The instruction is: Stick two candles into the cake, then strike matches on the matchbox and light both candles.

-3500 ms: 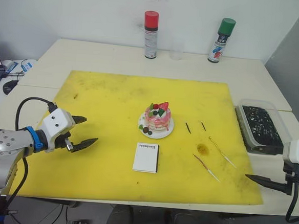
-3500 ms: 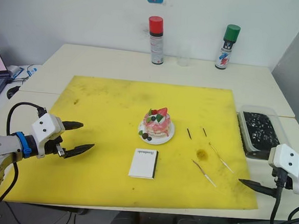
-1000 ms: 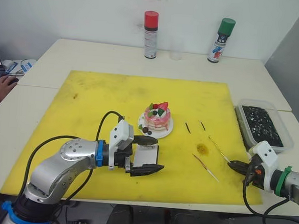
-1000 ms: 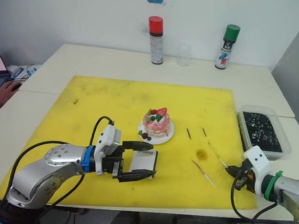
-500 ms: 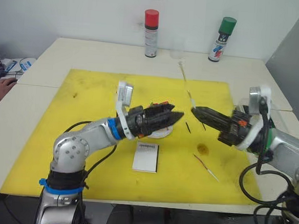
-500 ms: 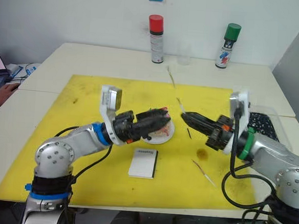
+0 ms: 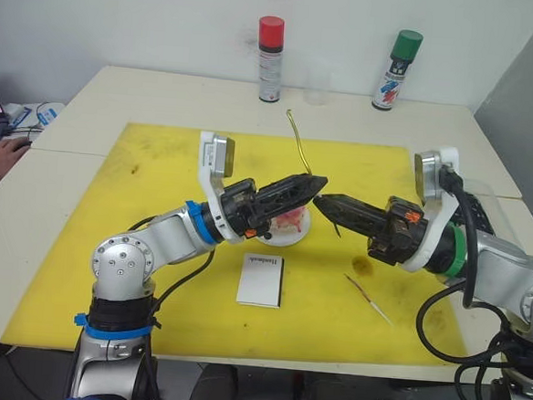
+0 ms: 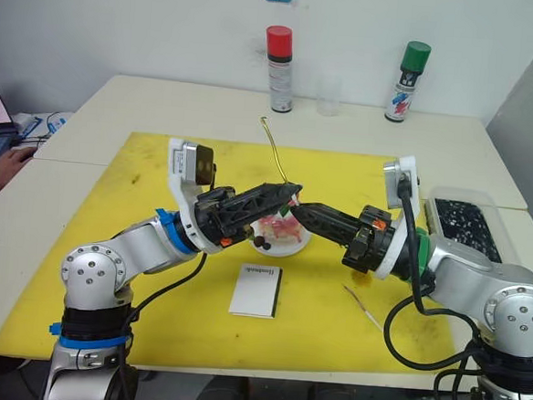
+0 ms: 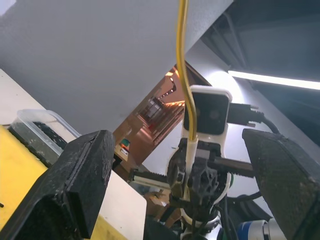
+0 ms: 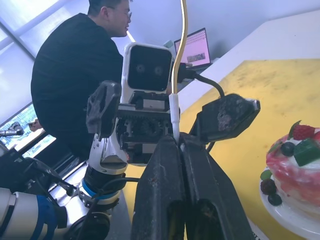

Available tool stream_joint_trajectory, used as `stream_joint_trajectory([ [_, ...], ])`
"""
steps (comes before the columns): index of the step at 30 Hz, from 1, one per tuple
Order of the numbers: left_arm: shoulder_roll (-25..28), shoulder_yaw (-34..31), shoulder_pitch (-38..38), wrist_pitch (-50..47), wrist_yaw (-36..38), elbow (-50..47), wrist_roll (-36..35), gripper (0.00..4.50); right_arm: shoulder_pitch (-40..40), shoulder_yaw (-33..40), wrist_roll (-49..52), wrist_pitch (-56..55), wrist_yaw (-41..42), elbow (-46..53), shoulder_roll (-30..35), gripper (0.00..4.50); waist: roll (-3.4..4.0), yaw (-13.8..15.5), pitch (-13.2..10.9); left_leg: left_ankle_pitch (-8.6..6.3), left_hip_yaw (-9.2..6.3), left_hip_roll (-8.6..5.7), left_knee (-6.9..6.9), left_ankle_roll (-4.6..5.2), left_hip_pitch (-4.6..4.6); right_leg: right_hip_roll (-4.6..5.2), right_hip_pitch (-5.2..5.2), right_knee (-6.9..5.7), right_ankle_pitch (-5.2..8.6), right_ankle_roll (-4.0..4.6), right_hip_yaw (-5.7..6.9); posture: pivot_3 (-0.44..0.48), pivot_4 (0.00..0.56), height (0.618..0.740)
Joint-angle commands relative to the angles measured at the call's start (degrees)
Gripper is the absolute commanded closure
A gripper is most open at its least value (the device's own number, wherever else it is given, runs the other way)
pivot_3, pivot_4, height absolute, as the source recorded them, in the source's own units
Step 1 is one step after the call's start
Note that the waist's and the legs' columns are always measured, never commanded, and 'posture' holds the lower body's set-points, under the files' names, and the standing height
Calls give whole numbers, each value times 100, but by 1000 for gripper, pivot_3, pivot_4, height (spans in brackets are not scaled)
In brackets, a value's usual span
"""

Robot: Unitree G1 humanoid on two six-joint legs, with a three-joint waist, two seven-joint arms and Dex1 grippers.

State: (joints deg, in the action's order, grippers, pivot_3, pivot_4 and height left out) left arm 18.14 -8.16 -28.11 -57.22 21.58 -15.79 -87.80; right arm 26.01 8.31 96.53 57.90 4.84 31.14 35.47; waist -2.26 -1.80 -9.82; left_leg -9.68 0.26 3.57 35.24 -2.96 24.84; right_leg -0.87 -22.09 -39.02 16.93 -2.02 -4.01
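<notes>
Our right gripper point(image 7: 326, 202) is clamped on the base of 1 candle point(image 7: 296, 140), which rises upright above the cake point(image 7: 281, 221). Our left gripper point(image 7: 315, 181) stands spread, its tips meeting the right one just beside the candle. The other candle point(image 7: 367, 299) lies on the yellow mat point(image 7: 151, 274), and the matchbox point(image 7: 261, 279) sits in front of the cake. To plant the candle well, we should keep it vertical, centre it over the cream and press straight down. The matchbox carries 1 line of black print, too small to read.
</notes>
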Motion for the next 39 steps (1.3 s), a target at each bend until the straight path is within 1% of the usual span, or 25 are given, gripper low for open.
stream_joint_trajectory([
  [1,-17,58,-107,-2,-35,-70,-312,553,116,-52,224,-234,-32,47,88,4500,0,0,0,0,-1,0,0,0,0,0,0,0,0,1,1,0,150,740],
  [10,122,118,-105,-24,-67,-33,-563,3519,137,-301,264,-419,-20,60,123,4500,0,3,0,0,-1,1,-3,0,1,-1,-3,3,0,2,0,0,150,740],
  [12,140,128,-92,-37,-60,-45,-597,4244,145,-335,232,-422,10,49,125,4500,0,4,0,0,1,1,-2,0,1,-1,-2,3,1,1,-1,0,150,740],
  [13,152,133,-81,-44,-59,-53,-615,4484,151,-357,198,-412,37,48,134,4500,0,4,0,0,1,1,-2,0,1,-1,-2,3,2,-1,-1,0,150,740],
  [19,232,168,-31,-58,-14,-110,-634,4484,139,-436,103,-416,161,25,165,4500,0,6,0,0,1,1,-3,0,2,-1,-3,4,3,-1,-1,0,150,740],
  [22,278,126,-85,-14,-24,-131,-587,4500,144,-490,-214,-380,360,39,225,3928,0,7,0,0,1,1,-3,0,1,-1,-4,4,3,-2,-1,0,150,740],
  [24,373,62,-139,31,2,-128,-443,4500,163,-535,-483,-360,537,62,302,3280,0,8,0,0,0,2,-3,0,1,-1,-5,4,3,-1,0,0,150,740],
  [26,553,-25,-219,106,90,-100,-152,4500,194,-570,-832,-359,717,118,404,2520,0,9,-1,0,2,1,-3,0,1,-1,-6,4,3,-1,-2,0,150,740],
  [28,879,-94,-370,284,328,-23,409,4500,228,-663,-1480,-327,1072,258,726,1762,2,10,-2,0,1,1,-4,0,2,-2,-8,4,3,-1,-1,0,150,740],
  [31,1494,-11,-683,955,842,335,1840,4500,311,-945,-2557,-408,1628,489,1256,652,4,14,-3,0,5,0,-7,0,2,-1,-14,5,6,3,-2,0,150,740],
  [32,1611,52,-729,1125,1008,422,2172,4500,344,-1020,-2777,-445,1746,520,1318,225,3,13,-3,0,7,0,-8,0,1,-1,-16,5,8,6,-2,0,150,740],
  [33,1707,200,-795,1485,1095,609,2741,4500,434,-1183,-3179,-534,1830,586,1398,38,4,13,-3,0,7,1,-13,0,1,-1,-17,7,9,7,-2,0,150,740],
  [34,1735,315,-846,1804,1223,810,3181,4500,567,-1386,-3632,-608,1758,604,1380,38,5,11,-3,-1,9,1,-14,0,1,-1,-17,7,11,11,-3,0,150,740],
  [36,1723,532,-906,2310,1488,1087,3890,4500,795,-1682,-4191,-581,1551,562,1209,38,4,9,-3,-1,14,1,-19,0,2,0,-23,7,11,12,-5,0,150,740],
  [39,1586,604,-950,2353,1803,1257,4114,4500,953,-1896,-4481,-354,1435,631,955,38,3,13,-4,-1,14,3,-26,-1,5,1,-25,9,9,22,-4,0,150,740],
])
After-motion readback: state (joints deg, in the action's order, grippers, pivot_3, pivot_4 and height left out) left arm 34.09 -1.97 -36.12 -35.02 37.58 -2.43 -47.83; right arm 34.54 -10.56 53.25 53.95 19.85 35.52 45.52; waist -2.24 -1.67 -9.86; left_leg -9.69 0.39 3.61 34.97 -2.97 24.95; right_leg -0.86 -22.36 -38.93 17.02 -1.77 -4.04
